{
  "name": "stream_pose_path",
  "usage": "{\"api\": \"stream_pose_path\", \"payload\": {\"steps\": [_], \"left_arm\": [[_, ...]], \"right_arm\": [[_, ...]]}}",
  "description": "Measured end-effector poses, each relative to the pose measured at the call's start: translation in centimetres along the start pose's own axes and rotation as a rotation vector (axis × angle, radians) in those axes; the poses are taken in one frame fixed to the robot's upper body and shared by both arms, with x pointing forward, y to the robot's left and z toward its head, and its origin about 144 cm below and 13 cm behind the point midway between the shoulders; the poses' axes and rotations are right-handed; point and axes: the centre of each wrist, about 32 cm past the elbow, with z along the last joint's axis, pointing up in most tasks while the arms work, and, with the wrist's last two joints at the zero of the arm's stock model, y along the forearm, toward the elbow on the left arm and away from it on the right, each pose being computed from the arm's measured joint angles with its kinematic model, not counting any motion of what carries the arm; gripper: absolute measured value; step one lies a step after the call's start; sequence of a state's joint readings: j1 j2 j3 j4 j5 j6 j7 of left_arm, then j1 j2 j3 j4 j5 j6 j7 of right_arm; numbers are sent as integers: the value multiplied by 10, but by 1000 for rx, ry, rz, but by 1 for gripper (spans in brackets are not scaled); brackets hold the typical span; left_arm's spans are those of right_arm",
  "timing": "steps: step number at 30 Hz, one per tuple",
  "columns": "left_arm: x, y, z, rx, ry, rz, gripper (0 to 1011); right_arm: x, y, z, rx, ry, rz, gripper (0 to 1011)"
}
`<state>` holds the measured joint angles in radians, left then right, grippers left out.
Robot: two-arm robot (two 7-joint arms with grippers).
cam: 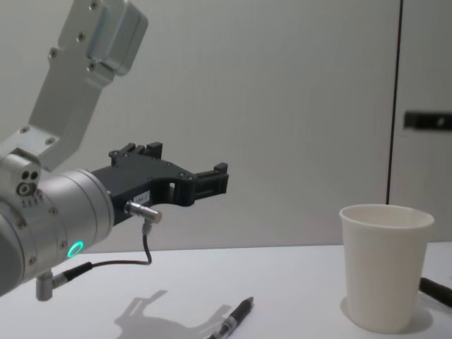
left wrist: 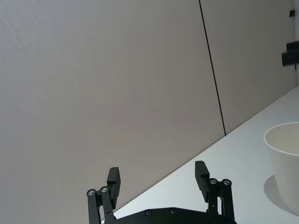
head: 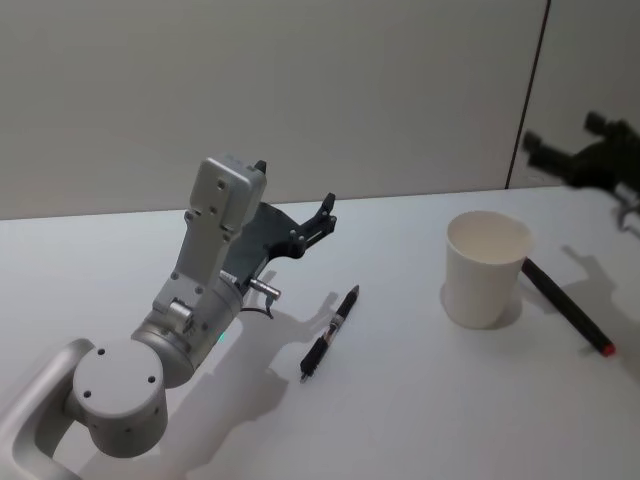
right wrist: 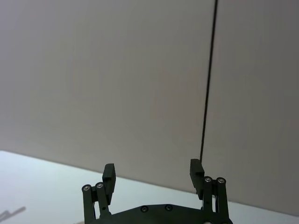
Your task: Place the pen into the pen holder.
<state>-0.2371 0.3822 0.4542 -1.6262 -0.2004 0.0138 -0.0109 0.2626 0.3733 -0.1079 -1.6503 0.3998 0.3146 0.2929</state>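
Observation:
A black pen (head: 330,332) with a clear middle lies flat on the white table, left of the pen holder (head: 487,268), a plain white paper cup standing upright and empty. My left gripper (head: 296,195) hangs open above the table, up and to the left of the pen, with nothing between its fingers. In the left wrist view the left gripper (left wrist: 158,179) points at the wall, with the pen holder (left wrist: 285,163) off to one side. From the chest I see the left gripper (cam: 219,180) above the pen (cam: 233,321). My right gripper (head: 575,150) is raised at the far right; the right gripper (right wrist: 152,172) is open.
A second pen (head: 567,305), black with a red tip, lies on the table just right of the cup, partly behind it. A pale wall with a dark vertical seam (head: 527,95) stands along the table's far edge.

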Motion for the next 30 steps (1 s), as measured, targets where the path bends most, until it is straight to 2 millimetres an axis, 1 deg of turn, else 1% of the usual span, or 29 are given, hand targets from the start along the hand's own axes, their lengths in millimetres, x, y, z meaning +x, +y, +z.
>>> {"api": "stream_pose_path", "payload": {"steps": [5, 12, 20, 26, 28, 30], "left_arm": [[0, 0, 0, 0, 0, 0, 1001], [0, 0, 0, 0, 0, 0, 1001], [0, 0, 0, 0, 0, 0, 1001], [0, 0, 0, 0, 0, 0, 1001], [0, 0, 0, 0, 0, 0, 1001], [0, 0, 0, 0, 0, 0, 1001]], "right_arm": [[22, -4, 22, 25, 46, -4, 1002], [47, -9, 43, -3, 74, -17, 1001], [62, -10, 55, -77, 66, -27, 1001], [73, -7, 64, -182, 40, -35, 1001], [74, -7, 64, -193, 36, -36, 1002], [77, -4, 67, -247, 19, -38, 1002]]}}
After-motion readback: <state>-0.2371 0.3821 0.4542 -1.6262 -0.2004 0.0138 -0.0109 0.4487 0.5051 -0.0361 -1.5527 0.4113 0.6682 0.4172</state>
